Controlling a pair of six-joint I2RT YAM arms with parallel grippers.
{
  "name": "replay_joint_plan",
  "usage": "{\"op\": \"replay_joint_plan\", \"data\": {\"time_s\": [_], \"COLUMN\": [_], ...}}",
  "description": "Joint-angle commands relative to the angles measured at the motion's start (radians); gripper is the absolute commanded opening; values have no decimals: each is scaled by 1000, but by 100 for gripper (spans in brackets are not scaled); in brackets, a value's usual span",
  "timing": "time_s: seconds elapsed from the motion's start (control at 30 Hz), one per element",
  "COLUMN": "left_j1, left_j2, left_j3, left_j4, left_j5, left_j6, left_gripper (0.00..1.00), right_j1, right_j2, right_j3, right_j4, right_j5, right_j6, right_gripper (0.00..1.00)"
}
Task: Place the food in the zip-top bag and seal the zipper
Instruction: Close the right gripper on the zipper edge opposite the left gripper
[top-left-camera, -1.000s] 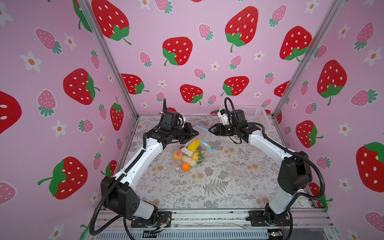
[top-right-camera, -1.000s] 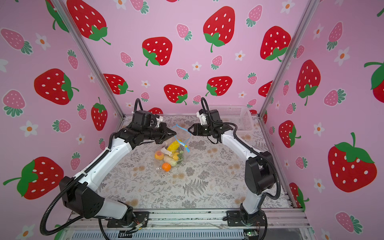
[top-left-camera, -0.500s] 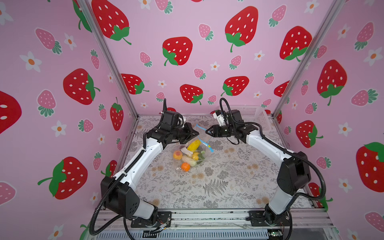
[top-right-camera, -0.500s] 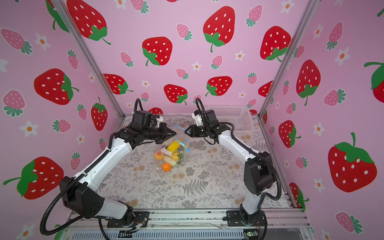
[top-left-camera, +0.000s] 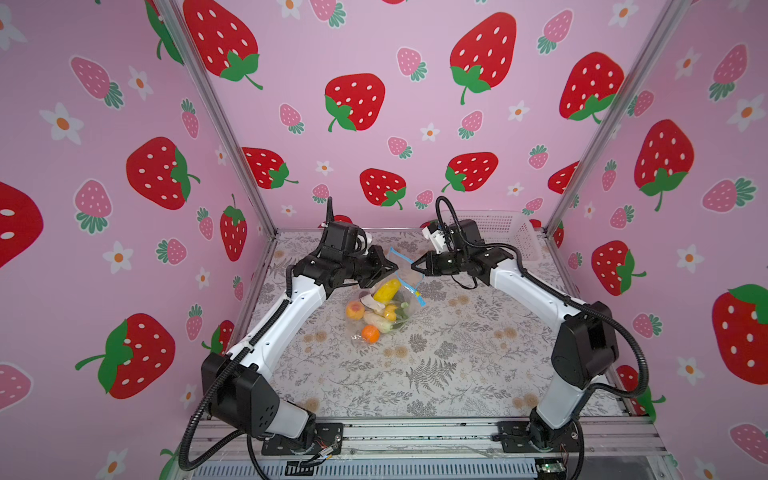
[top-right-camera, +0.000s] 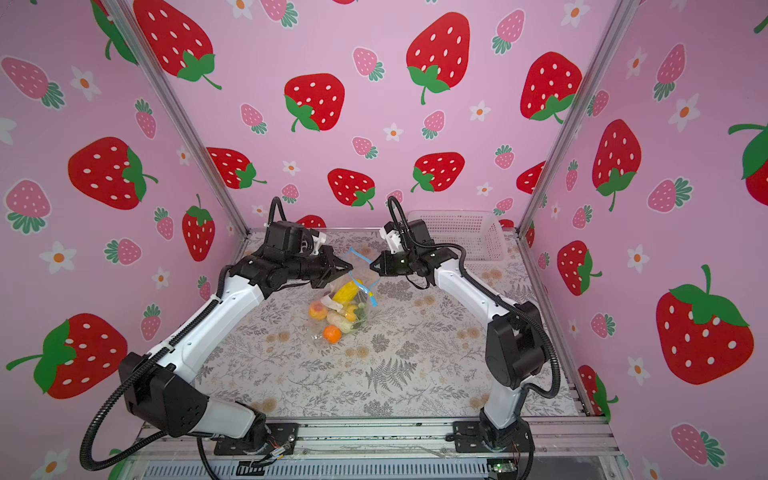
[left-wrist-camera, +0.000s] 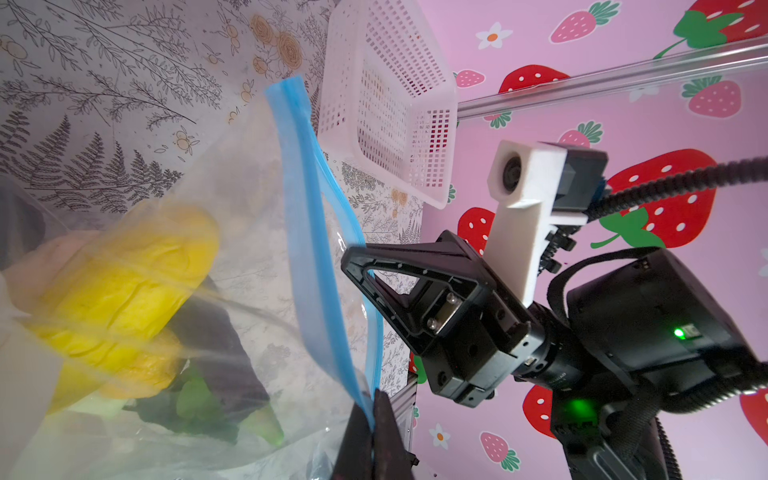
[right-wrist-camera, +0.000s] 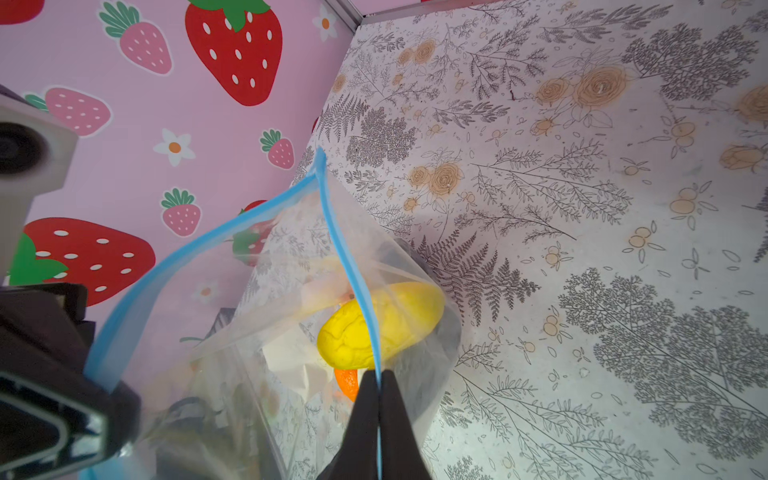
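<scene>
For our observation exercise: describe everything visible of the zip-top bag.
The zip-top bag is clear, crinkly plastic with a light-blue zipper strip along its open mouth. The left gripper and right gripper each pinch one lip, holding it raised. Toy fruits and vegetables sit inside; its bottom rests on the table.

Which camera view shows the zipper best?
The left wrist view: the zipper runs large and sharp across it, both lips parted. The right wrist view shows both lips too, but thinner. In both top views it is a small blue line.
</scene>
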Motion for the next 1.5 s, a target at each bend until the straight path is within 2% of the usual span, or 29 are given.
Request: {"op": "replay_joint_plan", "data": {"time_s": [0.0,0.3,0.93,1.47], "left_j1": [-3,-1,-10,-115], "left_j2": [-13,-35,-29,100], "left_j3": [40,78,254,399], "left_j4": [-23,-59,-180,-190], "left_j5": [-5,-13,-50,-23], "left_j6": [16,22,72,97], "left_gripper": [0,0,0,0], "right_j1": [8,29,75,107], "right_j2": [-21,-58,-172,-331], "right_j3": [34,92,166,-58], "right_j4": [31,57,56,238], "right_j5": [-50,-47,63,263], "right_j6": [31,66,117,266], "right_gripper": [0,0,0,0]}}
